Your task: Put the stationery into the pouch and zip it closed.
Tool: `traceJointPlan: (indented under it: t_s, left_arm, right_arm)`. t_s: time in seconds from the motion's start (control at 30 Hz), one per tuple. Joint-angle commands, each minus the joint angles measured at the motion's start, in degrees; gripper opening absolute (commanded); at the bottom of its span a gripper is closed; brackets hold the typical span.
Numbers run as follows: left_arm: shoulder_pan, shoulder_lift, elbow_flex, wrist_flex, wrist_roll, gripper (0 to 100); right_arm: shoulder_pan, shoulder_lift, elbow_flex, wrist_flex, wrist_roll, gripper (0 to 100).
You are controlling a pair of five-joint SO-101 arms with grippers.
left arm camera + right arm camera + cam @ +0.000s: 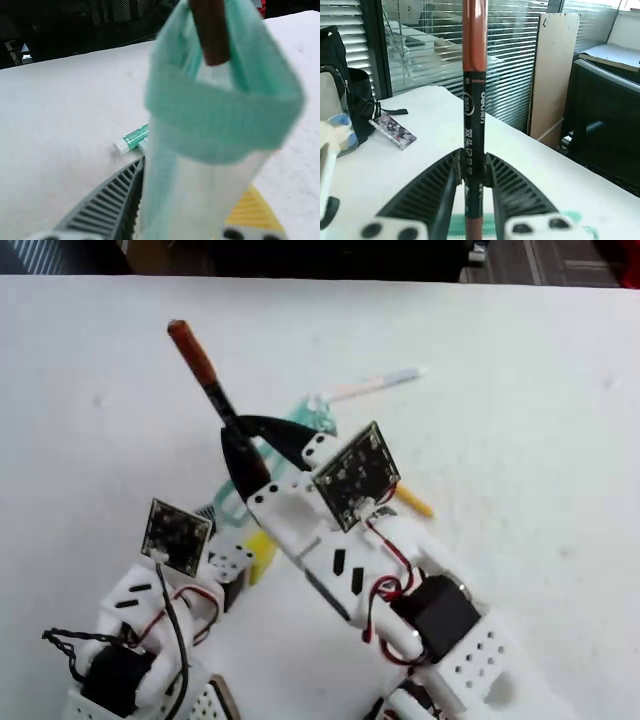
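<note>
Right end effector [472,155]: black fingers clamped on the marker [471,100] about mid-body.
- Right wrist view: the marker's long axis runs straight out from between the fingers. The far part is red-brown, the near part black with print. A teal strip of the pouch [570,220] sits just below the fingers.
- High view: the marker is tilted, with its red-brown end pointing up and away from the arms. The other end is hidden behind the fingers.

Left end effector [195,180]: a grey finger and a yellow finger, closed on the pouch wall, which fills the gap between them.
- Left wrist view: the pouch is held up, with a teal band around its open mouth and a translucent body. A red-brown marker end sits at the mouth; I cannot tell if it is inside.
- This view also shows a green-and-white tube [131,140] lying on the worktop [60,125] just beside the pouch.

High view adds:
- a pale pen [375,385] lying beyond the pouch
- a yellow pencil [415,502] poking out from under the right arm
</note>
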Motion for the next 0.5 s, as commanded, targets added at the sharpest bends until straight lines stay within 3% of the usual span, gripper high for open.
traceJointPlan:
  t_s: [0.0,0.2,0.37,0.47]
  left_arm:
    - [0.4,0.2,-0.3,-1.0,-0.4,23]
    - [0.4,0.2,-0.3,-1.0,-0.4,23]
    - [0.4,0.2,-0.3,-1.0,-0.3,23]
    - [0.4,0.2,-0.3,-1.0,-0.3,23]
  right_arm:
    - [0.3,-1.8,0.7,-2.3,-0.8,1.7]
    - [0.5,-1.8,2.2,0.5,-3.7,1.7]
    - [-0.6,-4.5,2.5,5.3,1.2,2.4]
    - [-0.8,-6.6,2.6,8.2,4.2,9.5]
